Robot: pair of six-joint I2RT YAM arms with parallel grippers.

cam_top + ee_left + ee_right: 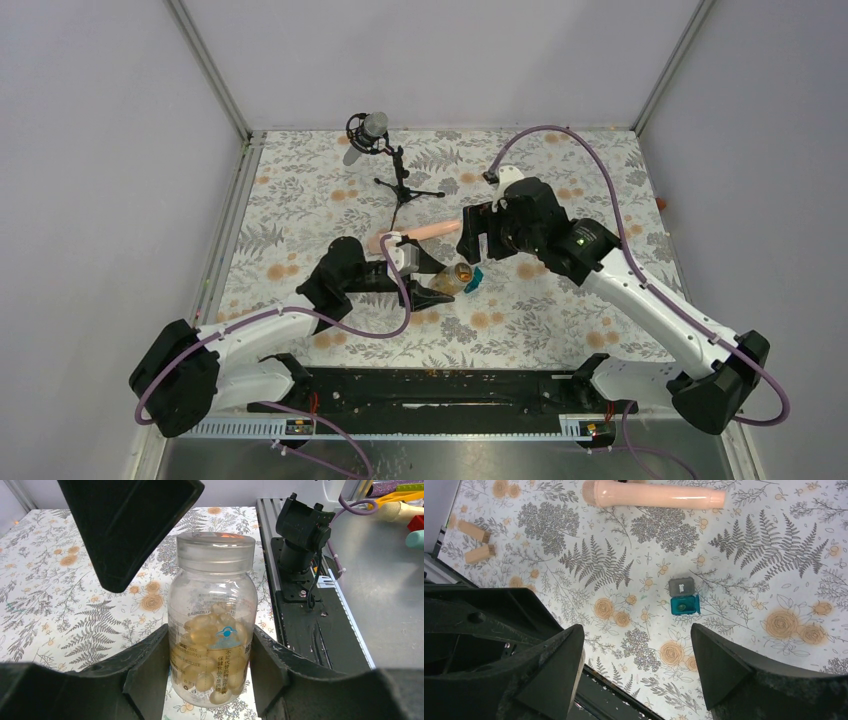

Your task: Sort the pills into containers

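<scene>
My left gripper [445, 280] is shut on the small amber translucent bottle [461, 277]. In the left wrist view the bottle [212, 630] sits between both fingers [150, 670], capped and full of pale yellow capsules. The tiny teal-and-grey box [474, 281] lies on the cloth right beside the bottle. In the right wrist view the box [684, 596] lies with its grey lid flipped open. My right gripper [478, 240] is open and empty, above the cloth just behind the bottle and box; it also shows in the right wrist view [636, 650]. One of its black fingers [130, 525] hangs near the bottle cap.
A long peach cylinder [420, 235] lies behind the bottle, also in the right wrist view [654, 494]. A microphone on a small tripod [372, 135] stands at the back. Two small tan pieces [476, 542] lie on the floral cloth [560, 320]. A black rail [440, 390] runs along the near edge.
</scene>
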